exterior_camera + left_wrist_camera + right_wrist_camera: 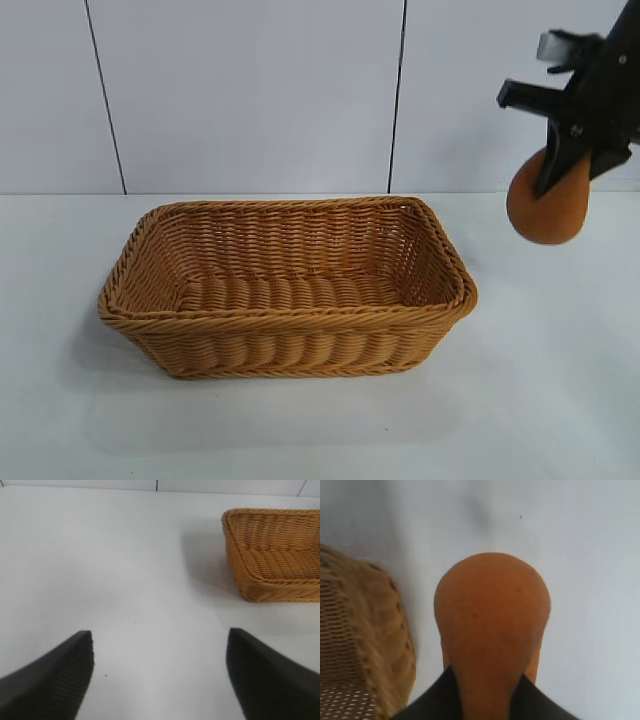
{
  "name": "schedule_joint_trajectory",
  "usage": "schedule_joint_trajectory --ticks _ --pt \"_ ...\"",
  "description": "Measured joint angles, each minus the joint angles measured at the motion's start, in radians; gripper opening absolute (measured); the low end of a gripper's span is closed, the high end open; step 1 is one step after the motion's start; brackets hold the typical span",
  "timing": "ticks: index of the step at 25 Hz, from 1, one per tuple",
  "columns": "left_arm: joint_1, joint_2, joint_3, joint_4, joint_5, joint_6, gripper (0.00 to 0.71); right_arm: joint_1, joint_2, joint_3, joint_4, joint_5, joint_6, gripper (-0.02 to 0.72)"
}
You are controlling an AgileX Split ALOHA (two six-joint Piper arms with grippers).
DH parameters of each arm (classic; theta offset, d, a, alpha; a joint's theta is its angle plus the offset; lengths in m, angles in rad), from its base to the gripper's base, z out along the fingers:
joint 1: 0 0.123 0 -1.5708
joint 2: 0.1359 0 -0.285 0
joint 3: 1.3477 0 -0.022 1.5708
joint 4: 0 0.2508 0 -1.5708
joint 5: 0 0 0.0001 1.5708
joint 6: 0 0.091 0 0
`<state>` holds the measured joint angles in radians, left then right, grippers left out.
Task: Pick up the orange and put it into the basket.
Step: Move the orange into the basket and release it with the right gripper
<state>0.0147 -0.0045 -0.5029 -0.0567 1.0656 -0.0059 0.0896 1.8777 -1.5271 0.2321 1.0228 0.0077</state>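
My right gripper (562, 170) is shut on the orange (547, 205), a dull brownish-orange fruit, and holds it in the air above the table, to the right of the basket (290, 340). In the right wrist view the orange (492, 630) hangs between the dark fingers, with the basket's braided rim (395, 645) beside it. The tan wicker basket stands empty at the table's middle. My left gripper (160, 675) is open and empty over bare table, with the basket's corner (270, 580) farther off.
The white table (540, 400) runs all round the basket. A white panelled wall (250, 90) stands behind it.
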Motion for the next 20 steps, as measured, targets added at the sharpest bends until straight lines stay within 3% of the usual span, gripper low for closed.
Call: schedule_joint_trajectory --ticks 8,14,20 --pt "0.0 0.0 0.0 0.0 0.0 0.0 0.529 0.182 -0.041 -0.054 0.009 0.004 0.002 0.048" --pt "0.0 0.0 0.0 0.0 0.0 0.0 0.529 0.378 -0.033 -0.054 0.026 -0.08 0.006 0.048" --pt "0.0 0.0 0.0 0.0 0.0 0.0 0.529 0.496 0.063 -0.057 0.031 -0.156 0.007 0.048"
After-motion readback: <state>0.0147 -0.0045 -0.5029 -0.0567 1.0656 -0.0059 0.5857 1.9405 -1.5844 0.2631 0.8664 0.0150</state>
